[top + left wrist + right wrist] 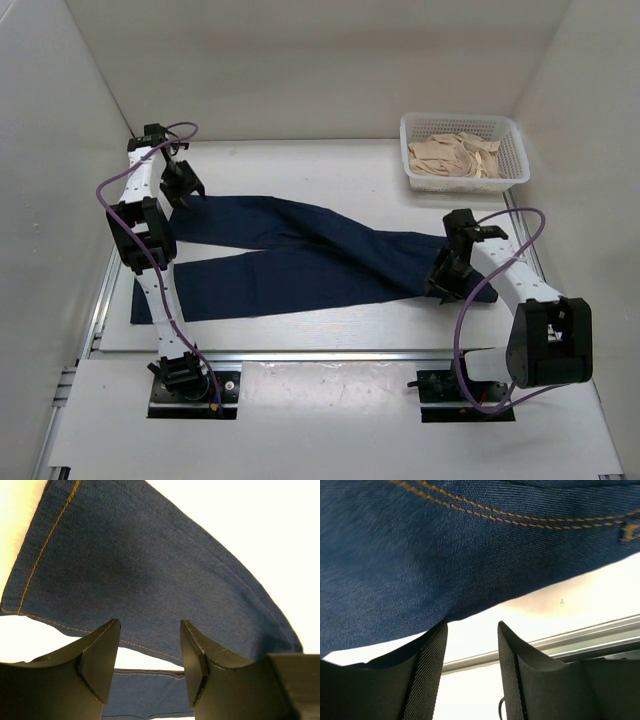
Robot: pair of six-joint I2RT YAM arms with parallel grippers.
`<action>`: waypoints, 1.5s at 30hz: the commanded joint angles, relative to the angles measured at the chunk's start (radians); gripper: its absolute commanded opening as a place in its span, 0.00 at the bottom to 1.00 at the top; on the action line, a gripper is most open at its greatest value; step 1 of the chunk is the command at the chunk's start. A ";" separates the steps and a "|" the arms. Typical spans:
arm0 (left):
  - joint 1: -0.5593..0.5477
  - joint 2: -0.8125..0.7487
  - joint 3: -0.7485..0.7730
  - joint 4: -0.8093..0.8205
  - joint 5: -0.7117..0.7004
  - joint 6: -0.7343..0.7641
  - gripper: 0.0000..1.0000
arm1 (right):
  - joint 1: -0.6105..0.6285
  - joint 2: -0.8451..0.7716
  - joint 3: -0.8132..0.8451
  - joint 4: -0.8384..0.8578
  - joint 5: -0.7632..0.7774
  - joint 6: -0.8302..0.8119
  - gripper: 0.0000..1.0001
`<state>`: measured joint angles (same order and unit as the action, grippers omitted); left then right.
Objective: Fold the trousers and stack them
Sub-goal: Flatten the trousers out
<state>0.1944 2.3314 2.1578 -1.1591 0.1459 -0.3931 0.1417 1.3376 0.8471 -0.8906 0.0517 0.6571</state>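
Dark navy jeans point(300, 255) lie spread flat across the table point(300, 332), legs to the left, waist to the right. The left gripper point(150, 625) hovers over the far leg's hem, jaws apart and empty. The right gripper point(472, 625) is at the waist's near edge, also spread, holding nothing.

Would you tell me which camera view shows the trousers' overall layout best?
The top external view: the trousers lie spread full-length across the table. Each wrist view shows only a close patch of denim with tan stitching.
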 commanded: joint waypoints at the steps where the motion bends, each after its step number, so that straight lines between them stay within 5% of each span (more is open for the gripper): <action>1: 0.005 -0.083 -0.018 0.015 0.008 0.005 0.63 | 0.002 -0.071 0.110 -0.001 0.071 0.022 0.50; 8: 0.005 -0.092 -0.018 0.015 -0.002 0.005 0.63 | -0.059 0.049 0.398 -0.027 0.154 -0.043 0.34; 10: 0.005 -0.092 -0.018 0.015 -0.002 0.005 0.63 | -0.082 0.139 0.464 -0.008 0.111 -0.071 0.58; 14: 0.005 -0.092 -0.018 0.015 -0.002 0.005 0.63 | -0.143 0.287 0.536 -0.008 0.033 -0.038 0.81; 20: 0.005 -0.101 -0.038 0.015 -0.002 0.023 0.63 | -0.258 0.362 0.485 0.070 -0.170 0.018 0.77; 27: 0.005 -0.101 -0.047 0.024 -0.002 0.023 0.63 | -0.280 0.485 0.524 0.101 -0.138 0.027 0.71; 32: 0.005 -0.101 -0.047 0.024 -0.002 0.023 0.63 | -0.280 0.518 0.524 0.119 -0.170 0.018 0.50; 33: 0.005 -0.101 -0.047 0.024 -0.002 0.014 0.63 | -0.280 0.518 0.506 0.119 -0.183 0.007 0.30; 36: 0.005 -0.101 -0.047 0.024 -0.002 0.014 0.63 | -0.280 0.485 0.480 0.119 -0.193 -0.014 0.00; 45: 0.005 -0.110 -0.047 0.024 -0.002 0.005 0.63 | -0.280 0.237 0.376 0.119 -0.109 -0.056 0.00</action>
<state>0.1944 2.3207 2.1159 -1.1469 0.1436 -0.3851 -0.1387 1.6779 1.2400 -0.7673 -0.0994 0.6384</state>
